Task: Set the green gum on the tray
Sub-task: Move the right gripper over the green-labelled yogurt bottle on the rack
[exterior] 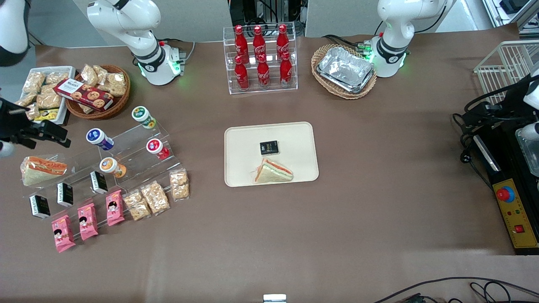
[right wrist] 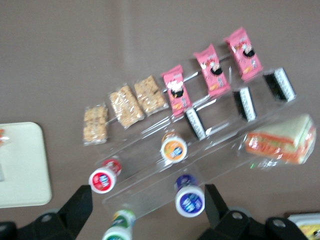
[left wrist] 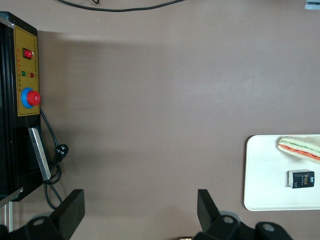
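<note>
Green gum sits on the top step of a clear acrylic stepped stand at the working arm's end of the tabletop, lid tilted toward the front camera, untouched. On the same stand: blue-bodied bottle on the top step too, red-bodied bottle and orange-bodied bottle one step nearer the camera. In the right wrist view the green bottle shows only in part, with the red, orange and blue bottles around it. Hand hangs at the working arm's edge of the front view, above the tabletop beside the stand, well apart from the green gum; its two dark fingers stand spread wide in the wrist view, nothing between them, released. Tray lies near the tabletop's middle, well apart from the stand; it carries a small black packet and a wrapped triangular sandwich nearer the camera, the two just apart. Another wrapped sandwich rests on the top acrylic step beside the bottles. Three small black-and-white packs stand in a row, three pink snack packs nearer the camera, and three clear bags of tan snack bars beside them. A wicker basket of snacks sits farther from the camera than the stand.
</note>
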{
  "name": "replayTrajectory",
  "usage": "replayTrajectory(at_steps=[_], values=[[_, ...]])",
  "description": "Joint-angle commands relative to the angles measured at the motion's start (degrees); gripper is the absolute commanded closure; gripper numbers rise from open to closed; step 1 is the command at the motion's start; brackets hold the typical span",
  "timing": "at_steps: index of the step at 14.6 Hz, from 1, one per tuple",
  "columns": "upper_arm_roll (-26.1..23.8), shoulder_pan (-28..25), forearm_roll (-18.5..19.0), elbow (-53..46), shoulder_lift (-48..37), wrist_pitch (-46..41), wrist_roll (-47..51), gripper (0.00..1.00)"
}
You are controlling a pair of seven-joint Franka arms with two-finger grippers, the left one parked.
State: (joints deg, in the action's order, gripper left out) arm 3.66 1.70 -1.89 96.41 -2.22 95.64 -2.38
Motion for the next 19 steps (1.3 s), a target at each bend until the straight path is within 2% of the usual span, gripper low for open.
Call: replayTrajectory(at_steps=[1,4,5,12,19], values=[[-1.1,-0.6,-2.2,15.8,-15.3,0.5,6.7,0.0],[-5.1,-0.7,-2.2,33.5,-33.7,0.7,7.4,0.0],[-6.5,-0.7,-2.2,36.8,-36.9,0.8,7.4,0.0],[-6.9,-1.0,-2.2,39.5,-35.7,1.8,6.8,0.0],[-7.2,-4.8,-2.8,56.9,-30.1,24.9,7.8,0.0]])
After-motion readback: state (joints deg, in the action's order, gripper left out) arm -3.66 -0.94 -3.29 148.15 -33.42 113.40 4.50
